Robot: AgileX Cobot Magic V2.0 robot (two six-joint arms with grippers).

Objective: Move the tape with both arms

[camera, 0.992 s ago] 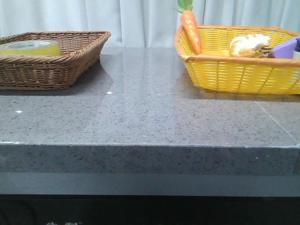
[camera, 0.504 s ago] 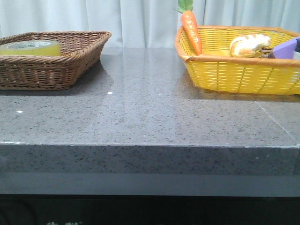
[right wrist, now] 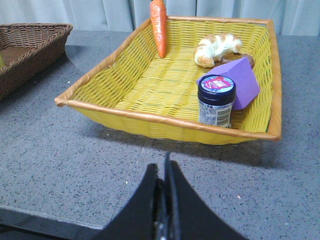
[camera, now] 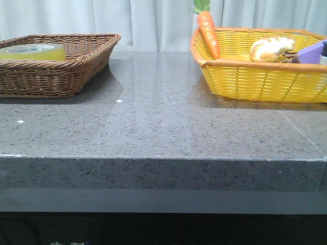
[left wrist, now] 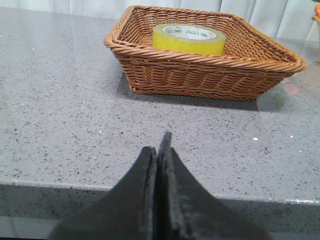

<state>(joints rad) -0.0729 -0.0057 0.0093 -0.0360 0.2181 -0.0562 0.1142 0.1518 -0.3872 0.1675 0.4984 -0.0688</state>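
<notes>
A glossy speckled grey stone table (camera: 163, 127) carries two woven baskets. The brown wicker basket (left wrist: 200, 75) holds the tape (left wrist: 188, 39), a translucent yellow roll lying flat. The yellow basket (right wrist: 150, 90) holds a carrot (right wrist: 159, 25), a bread-like piece (right wrist: 216, 47), a purple block (right wrist: 240, 82) and a dark-lidded jar (right wrist: 216, 100). The left gripper (left wrist: 159, 150) and right gripper (right wrist: 166, 172) sit low at the table's near edge, fingers pressed together, empty.

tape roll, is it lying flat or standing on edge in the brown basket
Lying flat: the tape roll rests in the brown wicker basket with its core opening facing up.
</notes>
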